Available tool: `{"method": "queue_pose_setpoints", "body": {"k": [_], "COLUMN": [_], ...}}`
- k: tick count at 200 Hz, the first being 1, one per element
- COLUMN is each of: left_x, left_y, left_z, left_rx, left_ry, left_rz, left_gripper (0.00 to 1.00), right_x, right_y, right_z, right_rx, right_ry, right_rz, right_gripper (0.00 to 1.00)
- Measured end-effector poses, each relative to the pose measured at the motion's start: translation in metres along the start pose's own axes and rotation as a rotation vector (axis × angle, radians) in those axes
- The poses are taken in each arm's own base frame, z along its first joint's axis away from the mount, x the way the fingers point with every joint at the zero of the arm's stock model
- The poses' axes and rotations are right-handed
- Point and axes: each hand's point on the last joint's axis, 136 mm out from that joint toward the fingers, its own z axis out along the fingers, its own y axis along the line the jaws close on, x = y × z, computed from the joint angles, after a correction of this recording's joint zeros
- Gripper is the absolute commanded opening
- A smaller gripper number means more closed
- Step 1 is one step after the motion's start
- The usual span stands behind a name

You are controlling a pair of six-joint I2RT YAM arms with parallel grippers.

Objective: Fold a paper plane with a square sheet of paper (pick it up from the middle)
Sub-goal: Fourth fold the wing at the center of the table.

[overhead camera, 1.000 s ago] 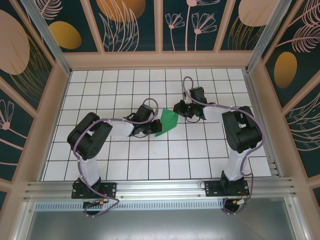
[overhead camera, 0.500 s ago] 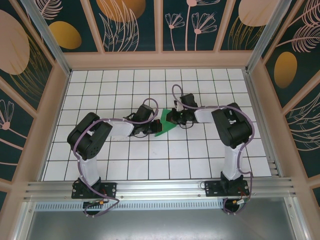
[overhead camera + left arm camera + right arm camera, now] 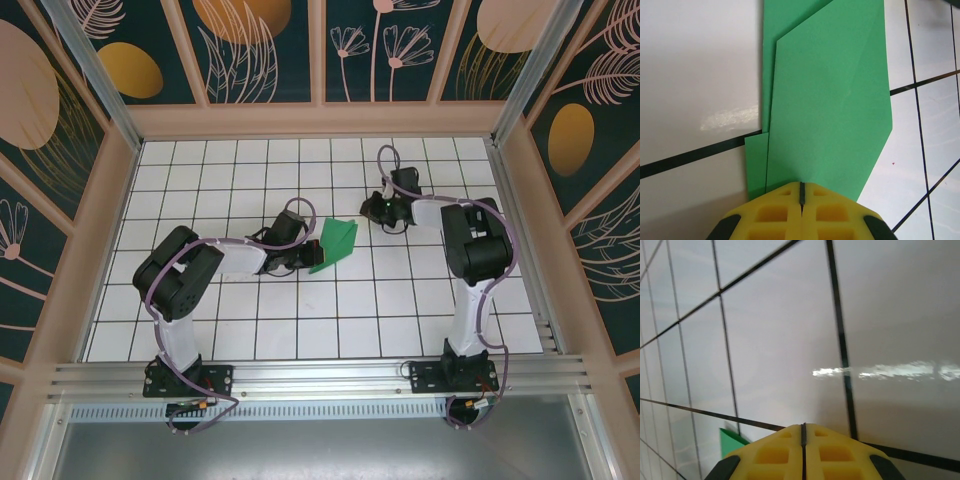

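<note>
The square sheet of paper [image 3: 335,243] is a folded bright-green shape lying on the white grid table, just right of centre. In the left wrist view the paper [image 3: 830,100] shows face-on, with a narrower layer sticking out at its left. My left gripper [image 3: 303,256] is shut, and its yellow fingertips [image 3: 801,185] rest on the paper's near end, not clamped around it. My right gripper [image 3: 372,210] hovers a little up and right of the paper, apart from it. It [image 3: 803,426] is shut with nothing in it, and a green corner of the paper [image 3: 730,441] peeks out beside its left finger.
The table [image 3: 250,320] is a white grid surface fenced by a wooden frame [image 3: 310,120] on three sides. An aluminium rail [image 3: 320,375] with both arm bases runs along the near edge.
The right gripper went onto the paper half a second ago, then drew back up and to the right, off it. The paper's outline looks the same. The left gripper stayed put.
</note>
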Motion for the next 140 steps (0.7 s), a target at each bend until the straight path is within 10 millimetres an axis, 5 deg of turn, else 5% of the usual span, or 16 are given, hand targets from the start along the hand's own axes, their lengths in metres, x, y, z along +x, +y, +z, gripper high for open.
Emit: {"method": "queue_pose_setpoints", "body": {"k": [26, 64, 97, 140], "left_x": [0.000, 0.000, 0.001, 0.004], "left_y": [0.000, 0.000, 0.002, 0.002], "left_z": [-0.001, -0.001, -0.004, -0.007], "left_rx": [-0.002, -0.001, -0.007, -0.005], "left_ry": [-0.002, -0.003, -0.007, -0.003], "left_rz": [0.000, 0.000, 0.000, -0.001], "left_gripper": [0.03, 0.03, 0.03, 0.05], "right_x": [0.012, 0.073, 0.125, 0.142], "right_y": [0.026, 0.075, 0.064, 0.051], "right_z": [-0.004, -0.011, -0.002, 0.007], "right_rx": [-0.025, -0.104, -0.089, -0.070], "right_ry": [0.015, 0.098, 0.210, 0.260], "right_rz": [-0.038, -0.086, -0.048, -0.012], "right_gripper": [0.10, 0.10, 0.10, 0.10]}}
